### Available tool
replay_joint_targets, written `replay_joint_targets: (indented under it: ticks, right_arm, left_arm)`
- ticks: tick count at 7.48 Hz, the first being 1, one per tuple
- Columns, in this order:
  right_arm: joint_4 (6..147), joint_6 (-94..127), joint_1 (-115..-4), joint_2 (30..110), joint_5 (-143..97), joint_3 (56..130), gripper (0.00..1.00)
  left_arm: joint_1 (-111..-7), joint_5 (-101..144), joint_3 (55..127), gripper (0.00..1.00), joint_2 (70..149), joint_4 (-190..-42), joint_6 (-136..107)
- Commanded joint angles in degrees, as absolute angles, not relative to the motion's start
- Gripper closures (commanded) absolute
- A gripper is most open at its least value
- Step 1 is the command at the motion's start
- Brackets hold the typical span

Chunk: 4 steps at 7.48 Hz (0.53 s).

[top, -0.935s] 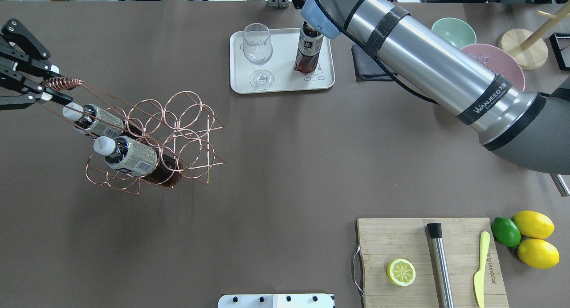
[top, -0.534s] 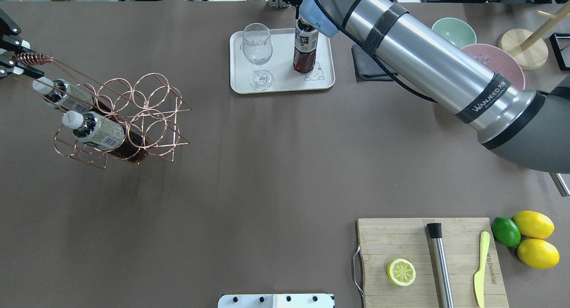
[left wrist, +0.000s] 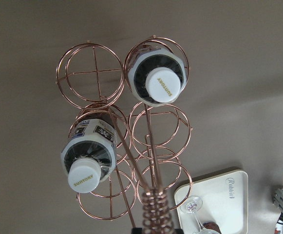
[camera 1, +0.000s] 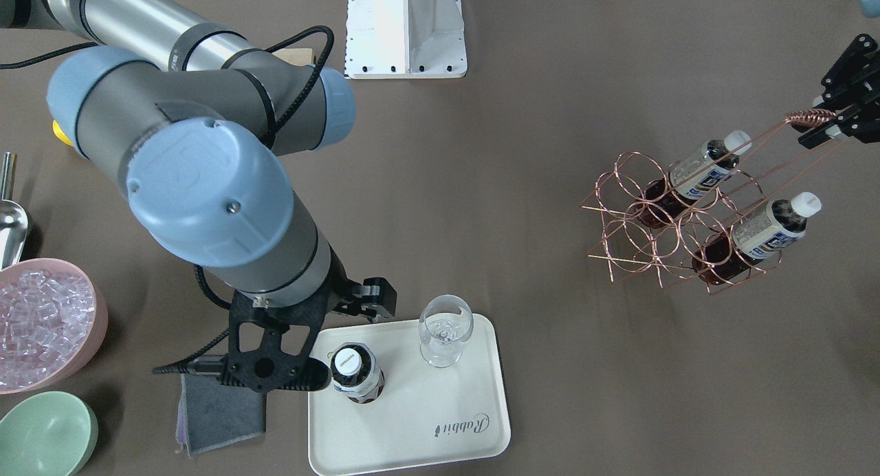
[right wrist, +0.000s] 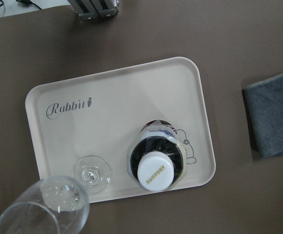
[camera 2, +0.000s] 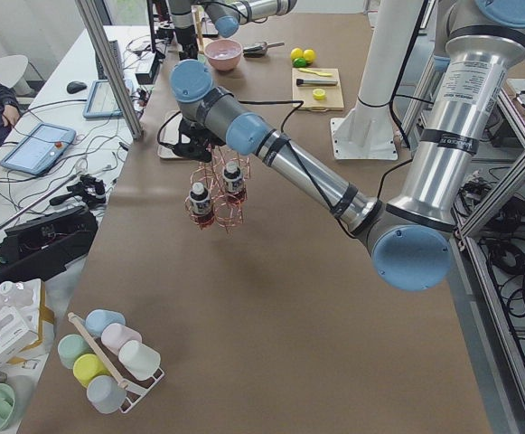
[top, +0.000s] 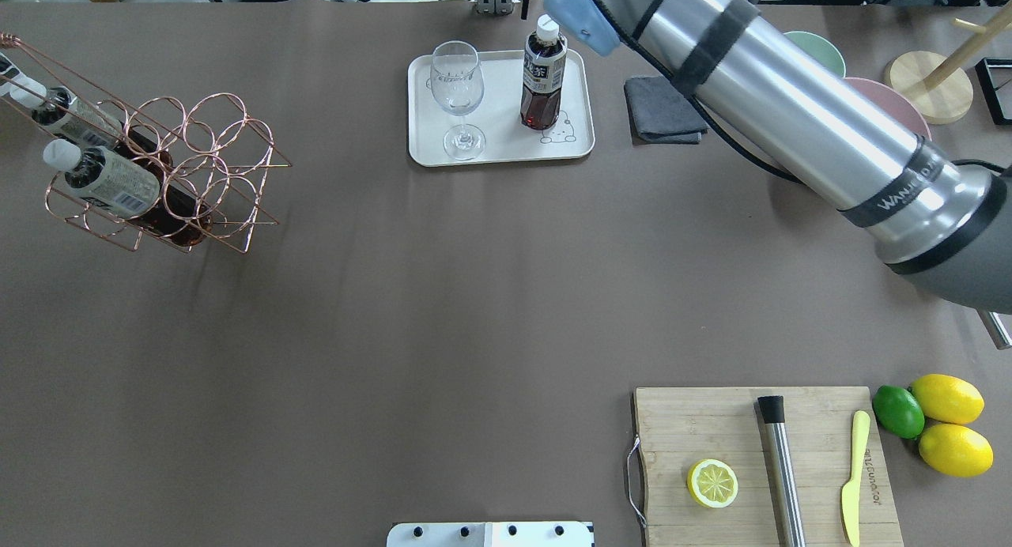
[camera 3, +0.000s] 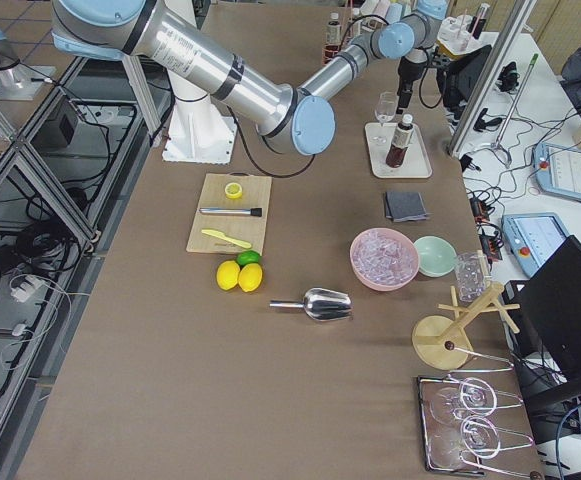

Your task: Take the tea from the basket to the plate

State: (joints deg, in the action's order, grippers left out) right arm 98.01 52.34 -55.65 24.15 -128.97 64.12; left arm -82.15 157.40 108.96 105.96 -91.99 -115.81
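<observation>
One tea bottle (top: 542, 81) stands upright and free on the cream plate (top: 498, 148), beside the bear drawing; it also shows in the right wrist view (right wrist: 156, 161) and in the front view (camera 1: 356, 374). My right gripper (camera 1: 340, 342) is open just above and beside its cap. My left gripper (camera 1: 819, 122) is shut on the coiled handle of the copper wire basket (top: 198, 160), which hangs tilted over the table's far left. Two more tea bottles (top: 103, 182) (top: 63, 114) sit in its cells, seen from above in the left wrist view (left wrist: 156, 80) (left wrist: 90, 156).
A stemmed glass (top: 456, 88) stands on the plate left of the bottle. A grey cloth (top: 662, 108) lies right of the plate. A pink ice bowl (camera 1: 41, 321) and a green bowl (camera 1: 45, 435) sit beyond. A cutting board (top: 696, 420) and lemons (top: 949, 420) are near right.
My left gripper has carried the basket left and farther back. My right arm has lifted off the bottle, whose white cap now shows free on the plate.
</observation>
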Motion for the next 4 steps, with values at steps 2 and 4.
replay_joint_targets:
  ticks: [2, 4]
  right_arm:
    - [106.56, 46.34, -58.26, 45.14, -129.37, 91.7, 0.02]
    - [108.28, 40.71, -61.86, 57.33, -129.64, 102.43, 0.02]
  left_arm:
    - [-83.93, 157.24, 100.67, 1.0, 109.67, -91.06, -101.18]
    - [-86.56, 157.5, 89.27, 1.0, 114.67, -91.05, -95.11]
